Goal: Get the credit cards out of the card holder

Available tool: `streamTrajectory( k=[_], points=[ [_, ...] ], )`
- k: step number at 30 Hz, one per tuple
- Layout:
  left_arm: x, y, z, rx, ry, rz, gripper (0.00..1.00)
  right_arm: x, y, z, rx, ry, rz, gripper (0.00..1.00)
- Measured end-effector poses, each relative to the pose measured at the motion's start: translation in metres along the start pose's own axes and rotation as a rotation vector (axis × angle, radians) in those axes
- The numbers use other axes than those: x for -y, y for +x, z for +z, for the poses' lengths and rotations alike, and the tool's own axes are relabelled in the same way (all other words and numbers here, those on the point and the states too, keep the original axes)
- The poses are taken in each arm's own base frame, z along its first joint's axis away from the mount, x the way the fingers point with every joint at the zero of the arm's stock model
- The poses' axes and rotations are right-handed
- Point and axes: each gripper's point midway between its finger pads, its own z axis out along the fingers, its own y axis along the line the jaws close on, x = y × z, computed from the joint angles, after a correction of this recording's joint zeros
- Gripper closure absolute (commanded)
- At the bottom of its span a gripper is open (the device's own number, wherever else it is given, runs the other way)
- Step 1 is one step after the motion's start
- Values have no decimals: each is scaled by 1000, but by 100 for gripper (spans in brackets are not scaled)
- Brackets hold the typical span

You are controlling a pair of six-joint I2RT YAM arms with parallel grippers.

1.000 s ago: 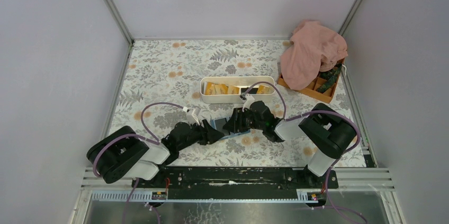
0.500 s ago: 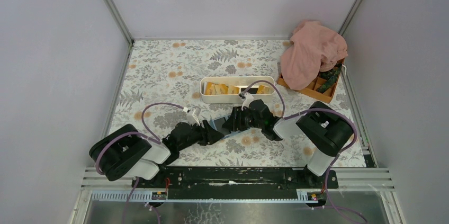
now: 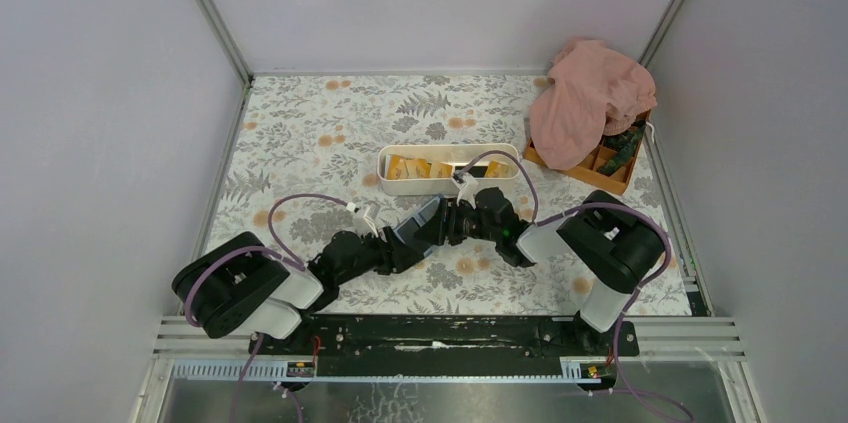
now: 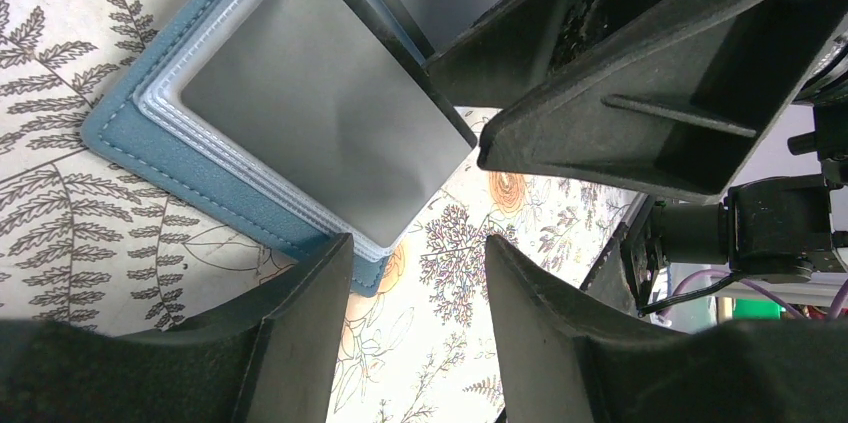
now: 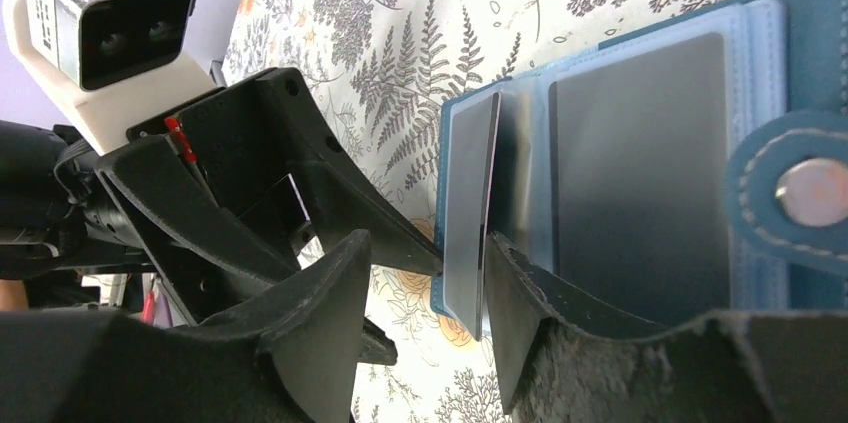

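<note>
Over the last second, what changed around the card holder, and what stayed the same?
The right gripper rose slightly and shifted a little toward the left one. The card holder now shows more of its grey-blue face between the two arms in the top view, apparently tipped up. The left gripper barely shifted. Both grippers' jaws stayed open, and nothing was released. The white tray, pink cloth and orange box are unchanged.

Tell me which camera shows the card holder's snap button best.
Right wrist: the metal snap button sits large, sharp and unobstructed. Left wrist shows the card holder open, but no snap; the top view gives only a small sliver of the holder.
</note>
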Motion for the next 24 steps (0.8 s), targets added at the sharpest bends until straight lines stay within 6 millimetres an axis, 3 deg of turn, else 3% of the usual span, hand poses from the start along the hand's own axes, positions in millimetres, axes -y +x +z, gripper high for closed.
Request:
streamTrajectory(
  k=[12, 24],
  points=[
    [-1, -2, 0, 4, 0, -3, 41, 10, 27, -8, -50, -14, 44, 49],
    [-1, -2, 0, 4, 0, -5, 41, 10, 30, -4, -42, -44, 78, 56]
  ],
)
